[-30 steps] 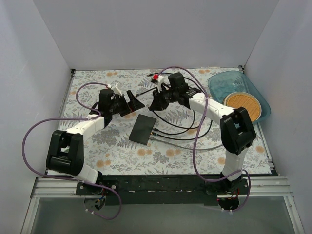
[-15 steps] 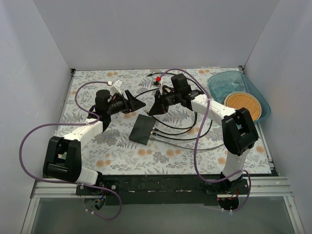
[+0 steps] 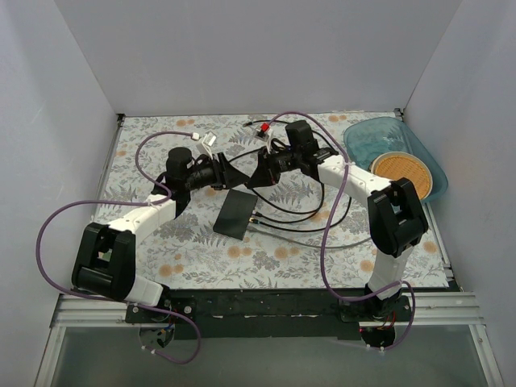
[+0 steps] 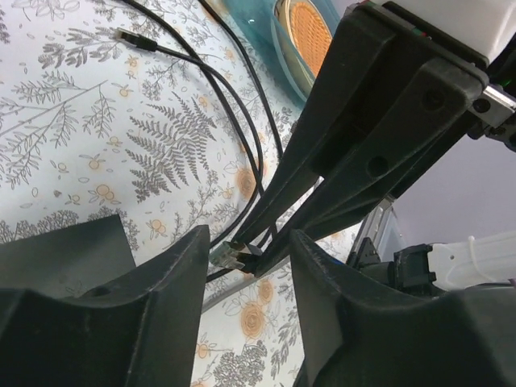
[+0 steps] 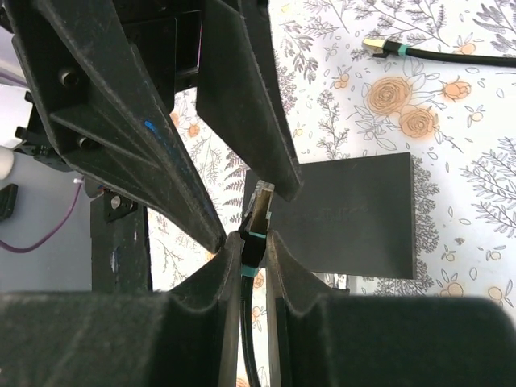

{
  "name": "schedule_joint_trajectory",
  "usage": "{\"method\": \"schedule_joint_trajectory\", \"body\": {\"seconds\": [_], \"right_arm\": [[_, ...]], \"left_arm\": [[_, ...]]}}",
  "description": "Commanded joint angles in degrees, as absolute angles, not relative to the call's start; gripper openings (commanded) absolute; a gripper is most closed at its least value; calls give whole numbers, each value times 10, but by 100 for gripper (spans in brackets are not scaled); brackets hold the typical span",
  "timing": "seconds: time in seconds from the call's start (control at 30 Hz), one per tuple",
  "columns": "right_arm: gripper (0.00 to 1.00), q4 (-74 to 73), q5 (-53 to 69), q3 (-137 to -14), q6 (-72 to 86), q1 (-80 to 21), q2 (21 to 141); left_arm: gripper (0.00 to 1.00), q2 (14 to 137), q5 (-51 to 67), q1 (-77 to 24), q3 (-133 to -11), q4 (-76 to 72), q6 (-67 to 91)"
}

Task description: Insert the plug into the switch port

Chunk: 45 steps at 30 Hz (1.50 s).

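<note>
The plug (image 5: 258, 222), clear-tipped with a teal band on a black cable, is roughly level with my right gripper (image 5: 255, 239) shut on it. In the top view the right gripper (image 3: 260, 175) meets my left gripper (image 3: 236, 175) tip to tip above the table. In the left wrist view the left gripper (image 4: 250, 242) straddles the plug (image 4: 232, 256), its jaws apart, with a gap on the right side. The switch (image 3: 235, 213), a flat black box, lies on the flowered cloth just below both grippers. It also shows behind the plug as the switch (image 5: 355, 214).
Black cables (image 3: 300, 214) loop across the cloth right of the switch. A loose second plug end (image 5: 382, 47) lies on the cloth. A blue tray (image 3: 367, 139) holding an orange disc (image 3: 401, 171) sits at the back right. A small red part (image 3: 259, 127) sits on my right wrist camera.
My left arm has swung right until its fingers reach the right gripper's tips, and its jaws have narrowed around the plug. The right gripper has kept its hold on the plug, barely shifting.
</note>
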<state>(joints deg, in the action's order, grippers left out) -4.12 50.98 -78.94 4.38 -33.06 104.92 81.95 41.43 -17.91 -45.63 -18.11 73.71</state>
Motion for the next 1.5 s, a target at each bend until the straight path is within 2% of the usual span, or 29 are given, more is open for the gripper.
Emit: {"method": "schedule_joint_trajectory", "body": {"seconds": [0.0,0.03,0.07,0.13,0.27,0.37,0.43,0.53,0.57,0.63,0.67,0.77,0.87,0.97,1.13,1.47], "right_arm": [[1,-5,519,-794,62,-325,1021],[1,-5,520,-792,63,-324,1020],[1,10,521,-787,65,-324,1015],[1,22,525,-781,71,-322,1010],[1,54,541,-765,90,-314,998],[1,60,546,-761,96,-311,995],[1,55,534,-762,97,-310,992],[22,27,471,-759,84,-310,973],[37,19,428,-757,81,-311,959],[48,12,390,-748,77,-311,943],[58,11,353,-739,78,-312,929],[70,11,275,-723,76,-318,905],[75,1,188,-727,51,-357,896],[77,-50,78,-745,11,-396,913],[76,-76,-20,-763,-18,-458,939],[57,-62,-111,-739,-40,-507,940]], "left_arm": [[37,827,410,-195,-486,-154,701],[28,829,407,-196,-487,-153,702],[23,828,403,-196,-487,-153,702],[18,829,403,-197,-484,-155,702],[16,822,396,-196,-477,-166,704],[0,822,401,-196,-475,-173,708],[0,822,397,-196,-475,-175,714],[0,821,354,-196,-483,-149,730],[0,820,339,-196,-488,-138,736],[0,823,310,-196,-499,-118,749],[0,822,303,-196,-502,-113,764],[0,829,281,-196,-515,-94,806],[0,836,279,-196,-524,-84,834],[0,833,265,-196,-528,-73,847],[0,818,223,-196,-534,-29,860],[0,814,212,-196,-538,-16,869]]}}
